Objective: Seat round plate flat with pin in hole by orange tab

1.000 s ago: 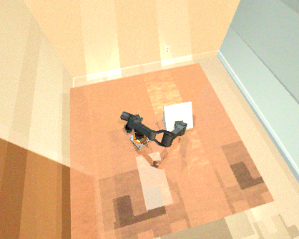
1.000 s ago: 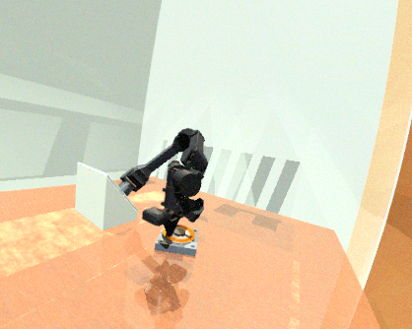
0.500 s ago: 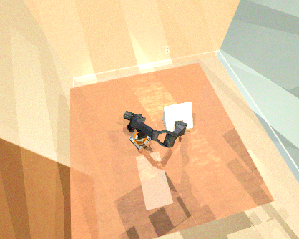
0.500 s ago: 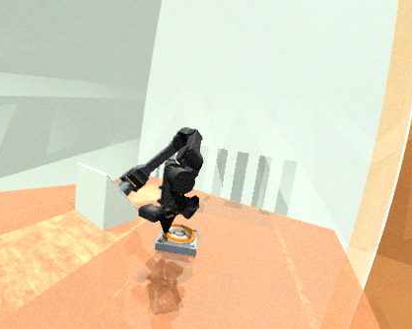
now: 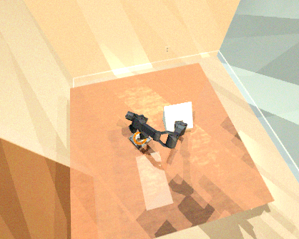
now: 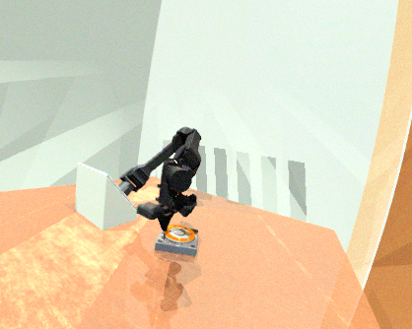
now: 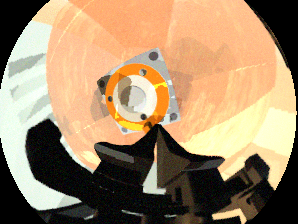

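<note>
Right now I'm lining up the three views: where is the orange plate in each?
Top: plate left of centre, under the arm.
Exterior: lower centre, on the grey base.
Wrist: centre-left, above the shut fingers.
Shared landmark: the grey base.
</note>
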You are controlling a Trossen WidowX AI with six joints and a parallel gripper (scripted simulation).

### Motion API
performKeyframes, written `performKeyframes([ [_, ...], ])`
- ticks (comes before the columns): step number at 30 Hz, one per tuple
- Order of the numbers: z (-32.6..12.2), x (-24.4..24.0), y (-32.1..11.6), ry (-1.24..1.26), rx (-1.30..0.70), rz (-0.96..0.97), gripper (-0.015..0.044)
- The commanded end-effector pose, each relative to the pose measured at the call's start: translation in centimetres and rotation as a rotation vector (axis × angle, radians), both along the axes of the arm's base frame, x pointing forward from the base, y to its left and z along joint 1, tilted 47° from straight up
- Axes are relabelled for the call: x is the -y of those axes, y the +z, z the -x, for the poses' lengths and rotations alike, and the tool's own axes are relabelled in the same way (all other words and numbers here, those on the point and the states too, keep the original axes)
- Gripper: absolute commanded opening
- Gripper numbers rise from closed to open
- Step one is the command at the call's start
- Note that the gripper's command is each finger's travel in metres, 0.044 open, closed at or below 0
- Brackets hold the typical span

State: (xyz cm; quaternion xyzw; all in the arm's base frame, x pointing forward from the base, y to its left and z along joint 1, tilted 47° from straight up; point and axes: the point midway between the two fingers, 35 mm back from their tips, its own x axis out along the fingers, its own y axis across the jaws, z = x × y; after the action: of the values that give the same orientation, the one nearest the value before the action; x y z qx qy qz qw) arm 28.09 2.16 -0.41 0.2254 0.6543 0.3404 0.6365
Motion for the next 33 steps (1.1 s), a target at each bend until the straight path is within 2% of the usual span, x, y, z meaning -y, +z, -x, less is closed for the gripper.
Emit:
performKeyframes([
  [1, 0.3, -0.1, 0.1, 0.005, 0.003, 0.002, 0.0000],
  [12, 0.8, -0.3, 0.4, 0.005, 0.002, 0.002, 0.0000],
  [23, 0.2, 2.9, 3.4, 0.005, 0.002, 0.004, 0.0000],
  [33, 0.2, 2.5, 2.9, -0.005, 0.003, 0.001, 0.0000],
])
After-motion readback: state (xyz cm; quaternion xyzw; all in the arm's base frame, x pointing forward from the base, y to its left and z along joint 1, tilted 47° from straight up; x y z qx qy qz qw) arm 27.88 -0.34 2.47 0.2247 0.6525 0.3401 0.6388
